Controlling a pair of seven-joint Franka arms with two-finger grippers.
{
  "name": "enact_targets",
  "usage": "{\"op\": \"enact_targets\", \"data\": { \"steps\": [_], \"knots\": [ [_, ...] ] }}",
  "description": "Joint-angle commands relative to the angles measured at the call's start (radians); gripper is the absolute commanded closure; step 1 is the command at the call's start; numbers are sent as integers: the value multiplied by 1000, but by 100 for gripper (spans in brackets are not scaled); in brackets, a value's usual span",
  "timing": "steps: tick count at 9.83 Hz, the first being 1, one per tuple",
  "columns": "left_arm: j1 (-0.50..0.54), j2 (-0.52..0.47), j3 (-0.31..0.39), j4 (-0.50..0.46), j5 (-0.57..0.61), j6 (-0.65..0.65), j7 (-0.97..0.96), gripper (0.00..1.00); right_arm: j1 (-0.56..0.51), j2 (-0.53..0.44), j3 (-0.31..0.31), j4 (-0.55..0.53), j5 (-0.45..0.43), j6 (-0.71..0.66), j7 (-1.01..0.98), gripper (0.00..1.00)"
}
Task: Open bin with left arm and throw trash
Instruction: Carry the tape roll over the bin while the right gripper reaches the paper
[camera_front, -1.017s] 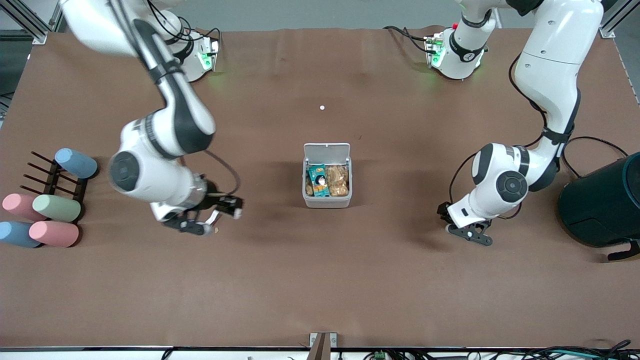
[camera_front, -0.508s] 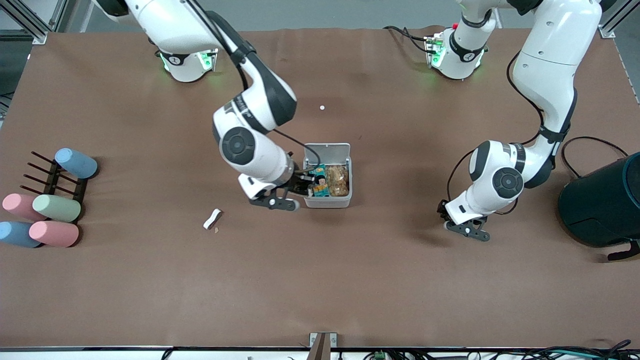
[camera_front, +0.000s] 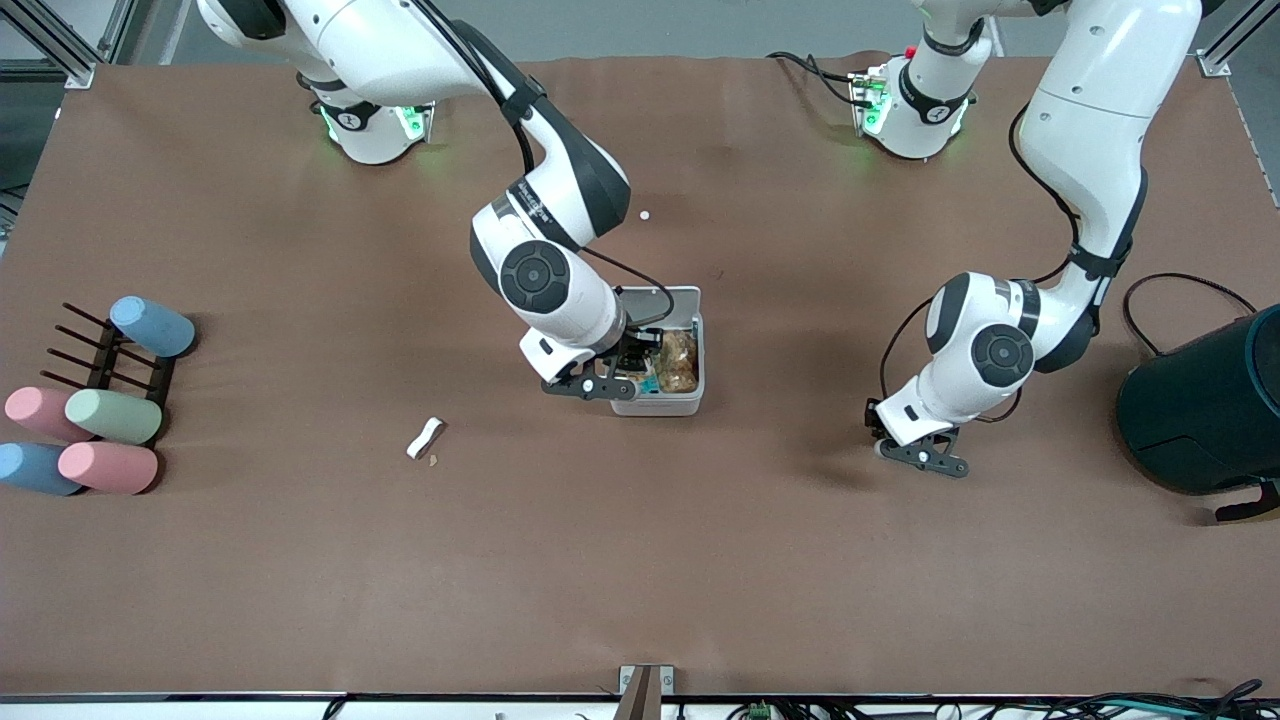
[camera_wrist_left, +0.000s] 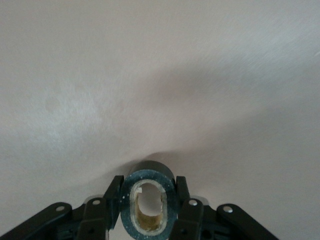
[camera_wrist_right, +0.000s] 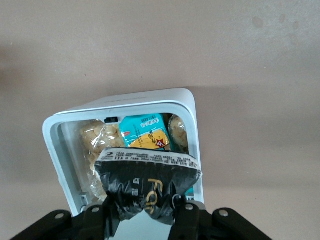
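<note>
The white bin (camera_front: 658, 407) stands mid-table with its lid up; it also shows in the right wrist view (camera_wrist_right: 50, 145), with snack packets inside. My right gripper (camera_front: 628, 372) is over the bin's open top, shut on the crumpled black printed wrapper (camera_wrist_right: 147, 180); in its own view the gripper (camera_wrist_right: 147, 207) holds the wrapper just above the opening. My left gripper (camera_front: 915, 455) is low over bare table toward the left arm's end, shut on the black tape roll (camera_wrist_left: 148, 202) with its brown core. The curled white strip (camera_front: 425, 437) lies on the table toward the right arm's end.
A rack with pastel cups (camera_front: 100, 400) stands at the right arm's end. A big dark teal cylinder (camera_front: 1210, 410) stands at the left arm's end. A tiny white dot (camera_front: 644, 215) lies farther from the camera than the bin.
My right arm has swung from over the white strip's spot to over the open bin, carrying the wrapper. My left gripper has drifted a little toward the bin with the tape roll.
</note>
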Motion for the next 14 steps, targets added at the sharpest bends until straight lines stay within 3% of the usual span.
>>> {"op": "enact_targets", "data": {
  "steps": [1, 2, 4, 6, 9, 11, 14],
  "knots": [
    [-5, -64, -58, 50, 5, -115, -91, 100, 22, 13, -8, 25, -40, -11, 4, 21],
    [-8, -73, -100, 98, 6, -187, -143, 100, 26, 13, -8, 25, -63, -11, 4, 9],
    [-25, -75, -176, 188, 16, -310, -283, 100, 30, 10, -8, 25, -66, -12, 10, 9],
    [-95, -75, -197, 242, 17, -358, -422, 100, 23, 3, -16, 26, -66, -15, 12, 9],
    [-249, -40, -195, 296, 22, -361, -681, 100, -142, -48, -42, 8, -64, -131, -8, 10],
    [-338, 2, -189, 317, 57, -354, -797, 100, -244, -53, -47, -55, -77, -138, -101, 10],
    [-382, 60, -189, 331, 152, -352, -900, 95, -359, -43, -48, -163, -91, -106, -105, 10]
  ]
}}
